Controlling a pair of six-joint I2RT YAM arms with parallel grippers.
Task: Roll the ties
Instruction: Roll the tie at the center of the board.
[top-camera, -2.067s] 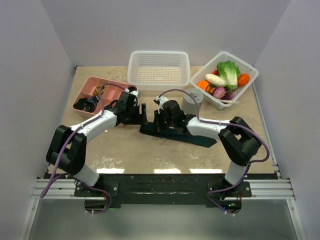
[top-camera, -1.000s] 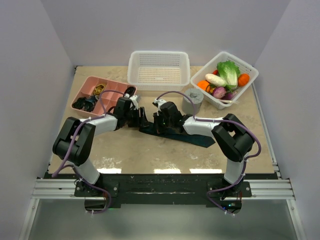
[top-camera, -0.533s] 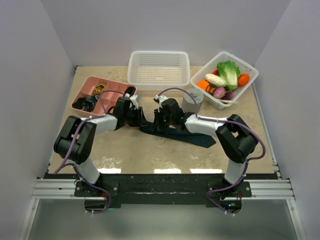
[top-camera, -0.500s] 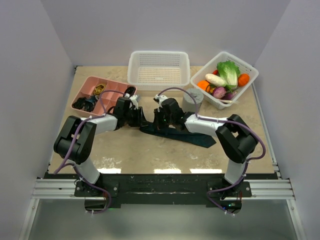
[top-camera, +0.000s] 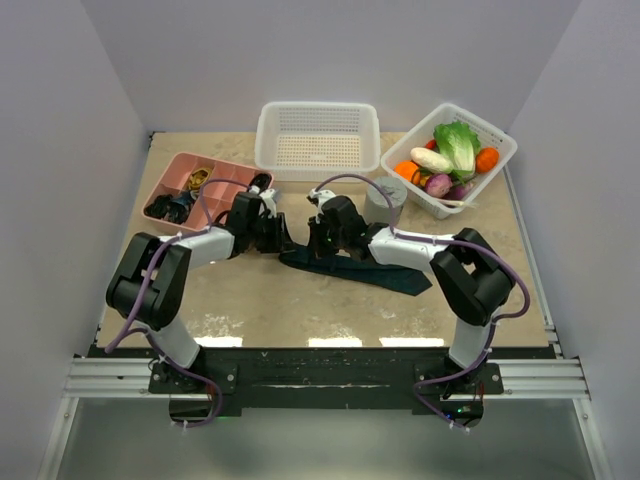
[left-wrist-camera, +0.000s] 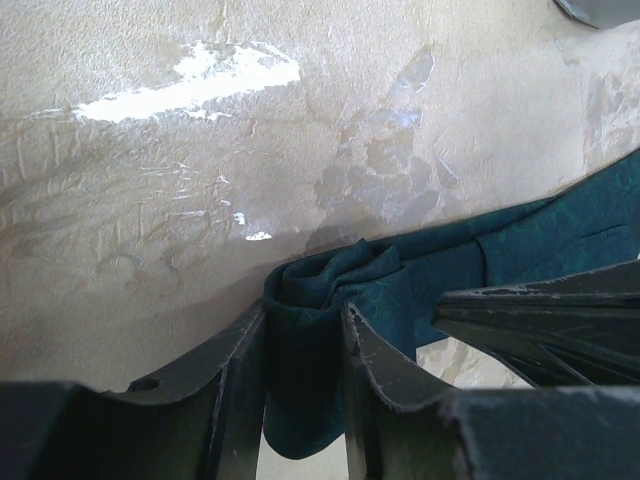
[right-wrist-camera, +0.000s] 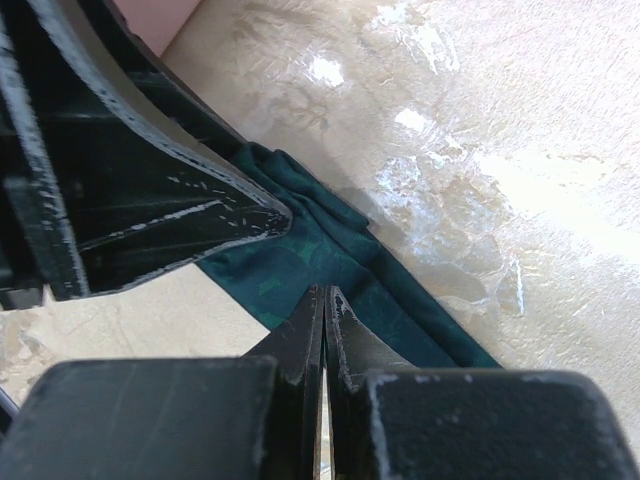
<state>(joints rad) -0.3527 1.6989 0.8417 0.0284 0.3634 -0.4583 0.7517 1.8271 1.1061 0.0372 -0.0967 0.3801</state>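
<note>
The tie (top-camera: 380, 272) is a dark teal band lying slantwise on the table's middle, its wide end toward the right. Its left end is bunched into a small fold (left-wrist-camera: 330, 280). My left gripper (top-camera: 281, 238) (left-wrist-camera: 303, 318) is closing on that fold, and cloth fills the gap between its fingers (left-wrist-camera: 238, 372). My right gripper (top-camera: 318, 241) (right-wrist-camera: 323, 293) is shut with nothing between its jaws. Its tips rest on the flat tie (right-wrist-camera: 335, 250) just right of the fold, close to the left gripper's finger (right-wrist-camera: 150, 215).
An empty white mesh basket (top-camera: 317, 148) stands at the back centre. A white basket (top-camera: 482, 185) of vegetables is at the back right. A grey cylinder (top-camera: 385, 198) stands just behind the right gripper. A pink compartment tray (top-camera: 226, 178) is at the back left.
My left gripper is closing on the tie's folded end. The left arm drew in closer to the tie about two seconds ago; both arms have hardly shifted since.
</note>
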